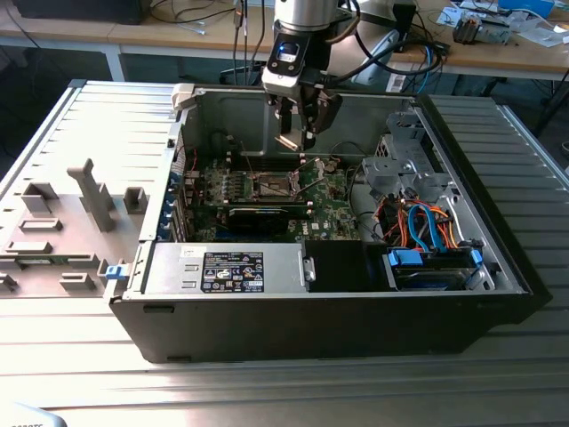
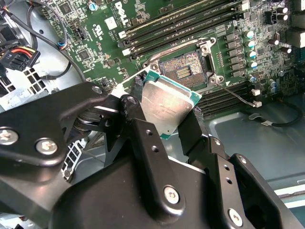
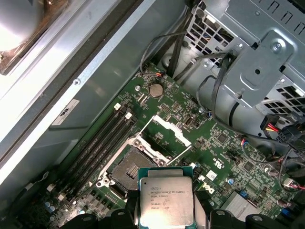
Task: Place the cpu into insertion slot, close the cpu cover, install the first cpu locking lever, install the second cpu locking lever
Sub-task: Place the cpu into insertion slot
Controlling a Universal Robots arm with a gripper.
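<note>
My gripper point(image 1: 294, 138) hangs inside the open computer case, above the green motherboard point(image 1: 329, 200), and is shut on the cpu. The cpu point(image 2: 167, 101) is a small square chip with a silver-grey top, held by two opposite edges between the black fingers point(image 2: 139, 125); the first wrist view also shows the cpu point(image 3: 166, 200). Below and apart from it lies the insertion slot point(image 3: 126, 164), a dark square socket with nothing in it, also seen in the second wrist view point(image 2: 183, 71) and in the exterior view point(image 1: 271, 185). The cpu cover point(image 3: 165, 135) stands swung up beside the slot.
Long memory slots point(image 2: 176, 26) flank the socket. A long black card point(image 1: 260, 216) lies in front of it. A grey drive cage point(image 1: 396, 160), coloured cables point(image 1: 422, 227) and a silver-grey power supply point(image 1: 233, 269) fill the case's right and front. Grey fixtures point(image 1: 93, 191) stand on the left.
</note>
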